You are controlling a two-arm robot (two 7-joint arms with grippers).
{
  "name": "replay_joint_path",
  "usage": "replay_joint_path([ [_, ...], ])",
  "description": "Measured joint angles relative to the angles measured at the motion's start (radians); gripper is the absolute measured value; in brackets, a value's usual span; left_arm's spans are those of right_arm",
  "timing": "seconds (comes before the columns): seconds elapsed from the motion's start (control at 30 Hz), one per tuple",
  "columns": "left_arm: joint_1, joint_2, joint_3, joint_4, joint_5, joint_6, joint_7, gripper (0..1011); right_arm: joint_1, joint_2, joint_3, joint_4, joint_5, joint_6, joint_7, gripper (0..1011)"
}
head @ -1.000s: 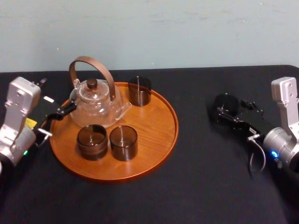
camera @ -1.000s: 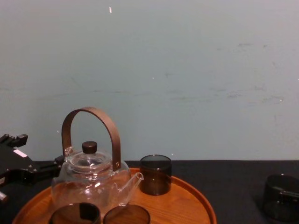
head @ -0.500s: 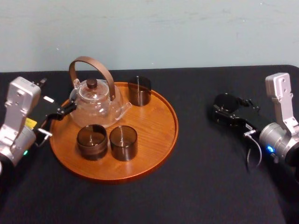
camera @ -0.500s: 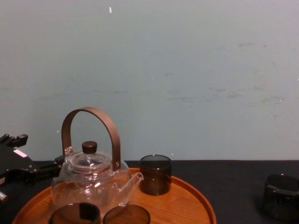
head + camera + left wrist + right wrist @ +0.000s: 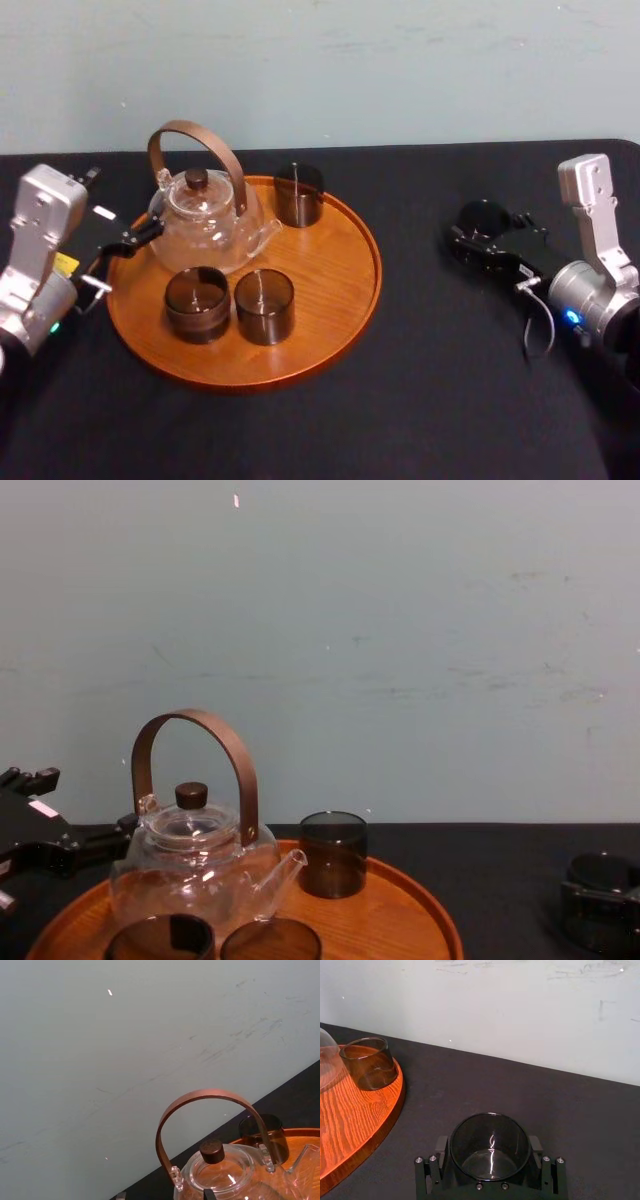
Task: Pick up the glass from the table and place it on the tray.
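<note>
A dark smoked glass (image 5: 484,215) stands on the black table (image 5: 430,380), right of the tray. My right gripper (image 5: 478,233) is open around it. In the right wrist view the glass (image 5: 489,1146) sits upright between the two fingers (image 5: 440,1157), low on the table. From the chest view the glass (image 5: 598,872) is at the far right with a finger across it. The round wooden tray (image 5: 345,320) carries a glass teapot (image 5: 205,215) and three dark glasses (image 5: 264,306). My left gripper (image 5: 140,236) rests at the tray's left rim beside the teapot, its fingertips apart.
The teapot's brown arched handle (image 5: 195,725) rises high over the tray. One of the tray's glasses (image 5: 299,195) stands at the back rim, and another (image 5: 197,303) stands at the front beside the third. Bare wood (image 5: 330,265) shows on the tray's right half. A pale wall stands behind the table.
My right arm has slid left toward the glass, so the open fingers now reach further around it. The glass, the tray and the left arm have not moved.
</note>
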Motion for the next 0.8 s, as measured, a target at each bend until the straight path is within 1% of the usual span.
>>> replay_joint_path([
  [0.17, 0.0, 0.0, 0.0, 0.0, 0.0, 0.0, 0.0, 1001, -0.001, 0.0, 0.001, -0.001, 0.0, -0.001, -0.001, 996],
  [0.2, 0.0, 0.0, 0.0, 0.0, 0.0, 0.0, 0.0, 1001, -0.001, 0.0, 0.001, -0.002, 0.0, -0.001, -0.001, 961],
  [0.33, 0.0, 0.0, 0.0, 0.0, 0.0, 0.0, 0.0, 1001, -0.002, 0.001, 0.002, -0.003, 0.0, -0.001, -0.001, 905],
  [0.63, 0.0, 0.0, 0.0, 0.0, 0.0, 0.0, 0.0, 1001, -0.004, 0.001, 0.002, -0.004, 0.0, -0.002, -0.002, 904],
  [0.8, 0.0, 0.0, 0.0, 0.0, 0.0, 0.0, 0.0, 1001, -0.013, 0.005, 0.008, -0.023, 0.022, -0.006, 0.018, 904],
])
